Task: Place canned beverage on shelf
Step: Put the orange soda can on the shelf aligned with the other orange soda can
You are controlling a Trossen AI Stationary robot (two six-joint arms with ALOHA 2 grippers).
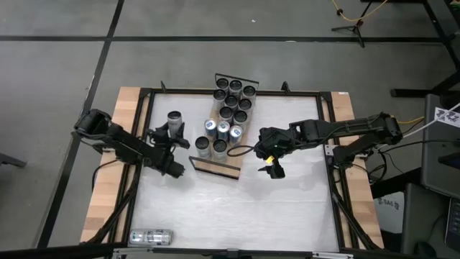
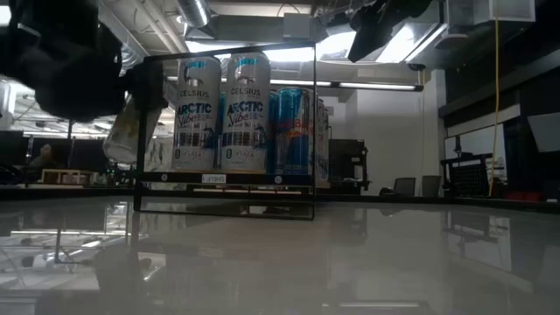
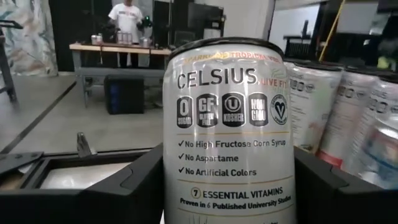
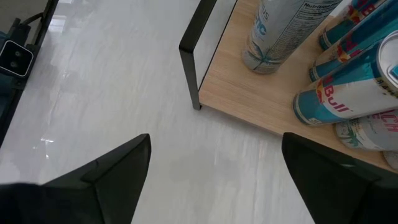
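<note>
High view looking straight down: the shelf [image 1: 218, 166], a long light-wood board with a thin black wire rail at each short end, lies slanted across the middle of the white tabletop [image 1: 237, 208], running from a near end by the table's centre to a far end at the back edge. Its far half is packed with dark-topped cylindrical cans [image 1: 234, 97]; nearer along it stand silver-topped cans [image 1: 222, 130], and the bare wood strip at the near end shows its pale grain.

The left gripper [image 1: 171, 133] sits left of the shelf, and its dark, flat-sided fingers [image 3: 134, 186] are closed around the task's can [image 3: 229, 134], a tall white aluminium cylinder with a smooth printed skin reading "CELSIUS". From above, the can's round dark top shows just beside the gripper, well left of the shelf's silver-topped row and not on the board. In the low view it hangs tilted, left of the black wire rail [image 2: 229, 48].

The right gripper [image 1: 273, 166] hovers right of the shelf's near end, over bare table, its fingers spread wide and holding nothing. Its wrist view shows two blunt black fingers [image 4: 109, 171] above the glossy white surface, with the square-cornered rail and the wood board corner beyond.

A clear ridged bottle [image 1: 151, 236] lies on its side near the table's near left corner.
</note>
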